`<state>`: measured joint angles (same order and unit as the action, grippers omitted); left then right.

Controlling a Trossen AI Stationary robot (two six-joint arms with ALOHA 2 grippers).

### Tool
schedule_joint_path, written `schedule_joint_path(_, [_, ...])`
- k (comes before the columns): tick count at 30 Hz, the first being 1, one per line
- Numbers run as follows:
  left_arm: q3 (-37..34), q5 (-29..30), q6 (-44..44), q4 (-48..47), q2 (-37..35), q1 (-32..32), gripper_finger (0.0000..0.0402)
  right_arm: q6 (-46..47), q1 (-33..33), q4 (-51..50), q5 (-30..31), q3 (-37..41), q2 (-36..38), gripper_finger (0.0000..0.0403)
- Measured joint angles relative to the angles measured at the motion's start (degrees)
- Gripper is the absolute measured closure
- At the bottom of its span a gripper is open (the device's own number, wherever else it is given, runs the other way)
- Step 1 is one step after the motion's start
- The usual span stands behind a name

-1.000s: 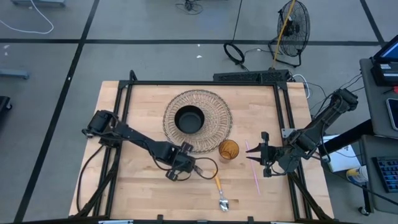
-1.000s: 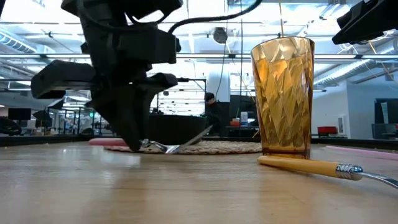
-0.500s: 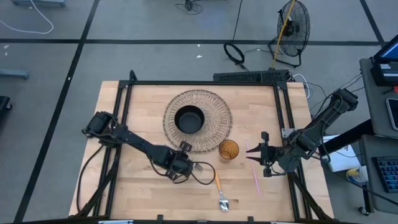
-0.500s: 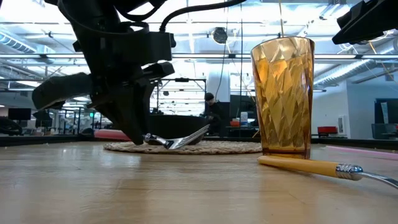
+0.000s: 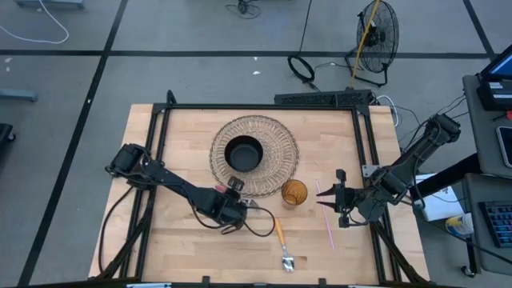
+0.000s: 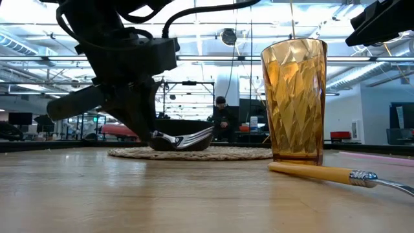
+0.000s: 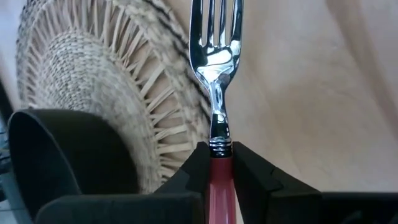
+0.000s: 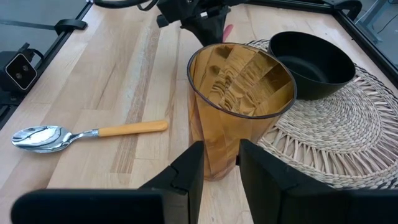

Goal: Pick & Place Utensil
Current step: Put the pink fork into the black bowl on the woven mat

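Left gripper [image 7: 221, 171] clamping the red handle of the fork [image 7: 214, 43] — fingers [image 7: 194, 168] pinching just behind the metal collar, so that the tines are pointing forward, free. Holding the fork low and near level above the wooden table [image 5: 184, 240], just beside the edge of the woven placemat [image 5: 276, 132], probably for carrying it toward the setting. Lying nearer the front edge, the yellow-handled spoon [image 5: 282, 244], not yet taken. Standing a little farther in, the amber glass [image 5: 294, 193], touching the placemat rim. Sitting in the middle of the placemat, the black bowl [image 5: 243, 153]. Waiting at the right side of the table, the right gripper [image 8: 219, 171], fingers parted and empty, aiming at the glass. Lying near it, a pink straw [image 5: 327, 220].
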<state>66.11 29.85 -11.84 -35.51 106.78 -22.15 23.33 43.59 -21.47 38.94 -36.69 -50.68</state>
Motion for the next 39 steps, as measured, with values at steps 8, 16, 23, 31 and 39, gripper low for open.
schedule_joint_path(8, [0.0,3.9,1.0,-1.7,0.0,0.0,0.0351,0.0,0.0,0.0,0.0,0.0,0.0,0.0314])
schedule_joint_path(16, [0.0,8.3,1.6,-4.2,-1.0,0.0,0.0359,0.0,0.0,0.0,0.0,0.0,0.0,0.0314])
schedule_joint_path(23, [0.1,13.0,2.6,-6.5,-6.8,0.0,0.0347,-0.1,0.0,-0.2,0.0,0.0,0.0,0.0314])
schedule_joint_path(31, [0.1,18.7,1.3,-11.2,-14.6,1.3,0.036,-0.2,0.0,-0.2,0.0,0.0,0.0,0.0314])
schedule_joint_path(39, [0.1,19.9,-7.1,-11.5,-16.4,6.8,0.0353,-0.2,0.0,-0.2,0.0,0.0,0.0,0.0314])
